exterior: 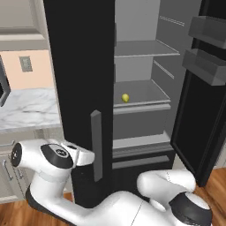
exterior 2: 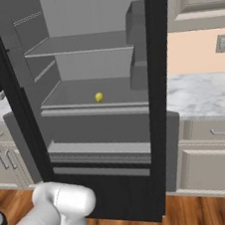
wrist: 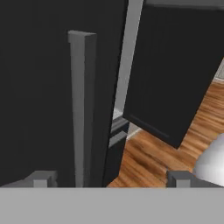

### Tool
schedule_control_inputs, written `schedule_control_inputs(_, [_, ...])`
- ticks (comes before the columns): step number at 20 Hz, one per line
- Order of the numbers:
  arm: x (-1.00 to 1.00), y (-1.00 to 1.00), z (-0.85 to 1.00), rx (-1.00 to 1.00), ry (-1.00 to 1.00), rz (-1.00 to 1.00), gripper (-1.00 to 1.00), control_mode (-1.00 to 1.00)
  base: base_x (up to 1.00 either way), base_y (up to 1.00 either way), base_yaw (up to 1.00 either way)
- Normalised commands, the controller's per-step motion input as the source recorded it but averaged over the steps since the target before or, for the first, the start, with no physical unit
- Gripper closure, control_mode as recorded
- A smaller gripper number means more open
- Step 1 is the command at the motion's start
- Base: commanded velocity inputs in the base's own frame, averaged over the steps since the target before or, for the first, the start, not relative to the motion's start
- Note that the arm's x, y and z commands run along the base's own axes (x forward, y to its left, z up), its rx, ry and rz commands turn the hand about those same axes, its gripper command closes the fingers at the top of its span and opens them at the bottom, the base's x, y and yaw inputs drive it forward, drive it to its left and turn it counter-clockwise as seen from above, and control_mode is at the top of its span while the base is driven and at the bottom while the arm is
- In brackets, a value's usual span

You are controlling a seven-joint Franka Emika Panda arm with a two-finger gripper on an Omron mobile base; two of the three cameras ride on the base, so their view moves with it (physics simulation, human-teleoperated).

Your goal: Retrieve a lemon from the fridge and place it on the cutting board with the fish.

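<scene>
One small lemon [exterior: 125,97] is sitting by itself on a grey shelf [exterior: 150,90] inside the fridge [exterior: 84,88]. It is resting near the front edge of that shelf, with nothing touching it. The right fridge door [exterior: 207,88] is standing wide open, and the left door is looking closed. The gripper [wrist: 111,177] is waiting low down, right by the long grey handle [wrist: 82,109] of the closed door. Its jaws are standing wide apart and are holding nothing.

I am guessing the lemon is light, firm and smooth. Being round, it may be rolling away if it gets bumped. The best place to grab it is probably across its fat middle, with one finger on each side, squeezing gently so it is not popping out.
</scene>
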Motion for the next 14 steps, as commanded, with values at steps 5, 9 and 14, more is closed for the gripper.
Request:
schedule_control_inputs(5, [-0.73,-0.69,0.24,0.36,-0.04,0.09,-1.00,-1.00,0.00,0.00,0.00])
schedule_control_inputs(9, [-0.58,-0.99,0.42,0.59,-0.02,0.16,-1.00,-1.00,0.00,0.00,0.00])
schedule_control_inputs(14, [-0.40,-1.00,0.43,0.63,-0.01,0.19,-1.00,-1.00,0.00,0.00,0.00])
